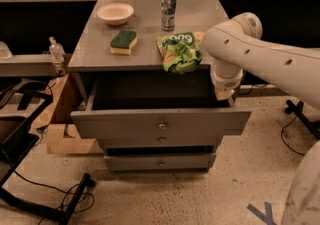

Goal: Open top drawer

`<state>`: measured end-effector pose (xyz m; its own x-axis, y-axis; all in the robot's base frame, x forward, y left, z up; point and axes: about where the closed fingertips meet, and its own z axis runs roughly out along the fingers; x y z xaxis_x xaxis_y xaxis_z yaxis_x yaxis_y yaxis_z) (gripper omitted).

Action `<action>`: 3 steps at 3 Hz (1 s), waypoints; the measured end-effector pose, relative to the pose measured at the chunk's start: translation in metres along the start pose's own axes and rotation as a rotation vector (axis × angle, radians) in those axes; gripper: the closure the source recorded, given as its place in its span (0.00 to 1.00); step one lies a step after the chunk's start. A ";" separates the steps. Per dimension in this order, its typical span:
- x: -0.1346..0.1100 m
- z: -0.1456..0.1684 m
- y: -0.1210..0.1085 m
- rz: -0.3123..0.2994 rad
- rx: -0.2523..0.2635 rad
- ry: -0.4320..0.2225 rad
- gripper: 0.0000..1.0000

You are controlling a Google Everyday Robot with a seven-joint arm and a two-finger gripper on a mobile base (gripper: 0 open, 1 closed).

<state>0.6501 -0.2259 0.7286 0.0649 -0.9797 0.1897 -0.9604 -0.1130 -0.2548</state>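
Note:
The top drawer (125, 123) is a wide grey panel with a small round metal knob (162, 125) at its centre. It stands pulled out from the cabinet, and its dark inside shows behind the panel. My white arm (260, 56) reaches in from the right. My gripper (223, 93) hangs at the drawer's right front corner, just above the front panel's right end and apart from the knob. Only its tan tip shows below the wrist.
Two narrower grey drawers (161, 161) sit shut below. On the cabinet top (145, 26) are a white bowl (115, 13), a green-and-yellow sponge (123, 42), a drink can (168, 3) and a green chip bag (180, 51) at the front edge. A cardboard box (60, 119) and cables lie to the left.

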 end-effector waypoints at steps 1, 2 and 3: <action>-0.006 0.014 0.005 0.001 -0.011 -0.030 1.00; -0.014 0.038 0.016 0.018 -0.012 -0.102 1.00; -0.014 0.038 0.016 0.018 -0.013 -0.102 1.00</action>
<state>0.6443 -0.2201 0.6854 0.0741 -0.9934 0.0871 -0.9651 -0.0934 -0.2446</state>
